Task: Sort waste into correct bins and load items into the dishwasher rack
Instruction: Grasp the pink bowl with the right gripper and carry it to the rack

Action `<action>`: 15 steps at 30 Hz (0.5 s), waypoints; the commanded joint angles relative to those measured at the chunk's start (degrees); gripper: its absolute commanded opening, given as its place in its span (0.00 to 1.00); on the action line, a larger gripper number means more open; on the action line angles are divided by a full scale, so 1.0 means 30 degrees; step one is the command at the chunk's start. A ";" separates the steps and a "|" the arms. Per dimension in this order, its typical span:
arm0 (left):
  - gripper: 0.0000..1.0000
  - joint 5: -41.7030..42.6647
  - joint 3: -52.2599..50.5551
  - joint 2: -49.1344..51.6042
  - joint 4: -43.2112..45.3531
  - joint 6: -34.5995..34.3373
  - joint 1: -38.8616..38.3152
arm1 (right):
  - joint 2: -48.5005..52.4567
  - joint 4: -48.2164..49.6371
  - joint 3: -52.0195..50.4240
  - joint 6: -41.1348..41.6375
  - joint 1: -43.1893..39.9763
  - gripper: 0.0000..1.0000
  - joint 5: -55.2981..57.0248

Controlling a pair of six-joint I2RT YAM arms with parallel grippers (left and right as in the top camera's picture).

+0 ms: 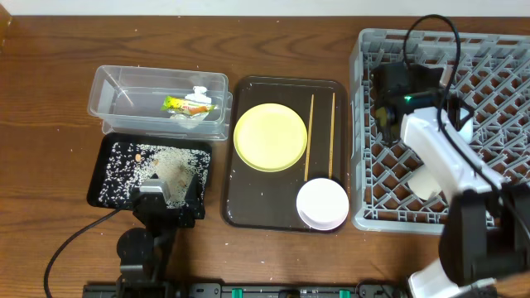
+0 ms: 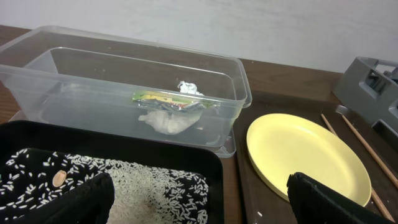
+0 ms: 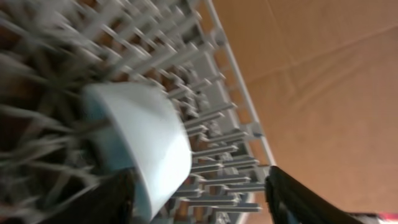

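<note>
Right gripper, jaws spread wide and gripping nothing, hangs over the grey dishwasher rack on the right. A light blue bowl stands on edge among the pegs around the rack's middle, just beside one finger. The view is blurred. A brush from that finger could tip the bowl flat. Left gripper, also wide open and empty, hovers over the black tray of rice crumbs and could scatter them.
</note>
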 commanded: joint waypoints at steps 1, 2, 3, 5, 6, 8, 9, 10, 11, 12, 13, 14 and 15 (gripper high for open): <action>0.91 0.0109 -0.0474 -0.0153 -0.0087 0.0313 0.0066 | -0.3577 -0.0321 0.0313 0.0117 0.1479 0.69 -0.3096; 0.91 0.0109 -0.0474 -0.0153 -0.0080 0.0313 0.0066 | -0.4488 -0.0503 0.0350 0.0102 0.2011 0.67 -0.4932; 0.91 0.0109 -0.0474 -0.0153 -0.0080 0.0313 0.0066 | -0.5231 -0.0656 0.0350 0.0044 0.2470 0.63 -0.6747; 0.91 0.0109 -0.0474 -0.0153 -0.0080 0.0313 0.0066 | -0.6717 -0.1290 0.0342 -0.0066 0.3585 0.62 -1.1905; 0.91 0.0117 -0.0474 -0.0153 -0.0080 0.0313 0.0066 | -0.7111 -0.1603 0.0342 -0.0131 0.3971 0.63 -1.4047; 0.91 0.0117 -0.0474 -0.0153 -0.0080 0.0313 0.0066 | -0.7548 -0.2412 0.0342 -0.1304 0.4772 0.65 -1.8943; 0.91 0.0109 -0.0474 -0.0153 -0.0080 0.0313 0.0066 | -0.7541 -0.2914 0.0342 -0.1982 0.5071 0.65 -2.0662; 0.91 0.0109 -0.0474 -0.0153 -0.0087 0.0313 0.0066 | -0.7446 -0.3337 0.0270 -0.2477 0.5304 0.66 -2.1784; 0.91 0.0109 -0.0474 -0.0153 -0.0080 0.0313 0.0066 | -0.7257 -0.3774 0.0095 -0.3111 0.5544 0.67 -2.2658; 0.91 0.0109 -0.0474 -0.0153 -0.0087 0.0313 0.0066 | -0.7053 -0.4095 -0.0073 -0.3577 0.5697 0.70 -2.3045; 0.91 0.0117 -0.0474 -0.0153 -0.0087 0.0313 0.0066 | -0.6776 -0.4284 -0.0277 -0.3927 0.5807 0.72 -2.3081; 0.91 0.0117 -0.0474 -0.0153 -0.0080 0.0313 0.0066 | -0.6346 -0.4466 -0.0539 -0.4277 0.5880 0.74 -2.3044; 0.91 0.0109 -0.0474 -0.0153 -0.0087 0.0313 0.0066 | -0.5960 -0.4495 -0.0750 -0.4619 0.5887 0.74 -2.3052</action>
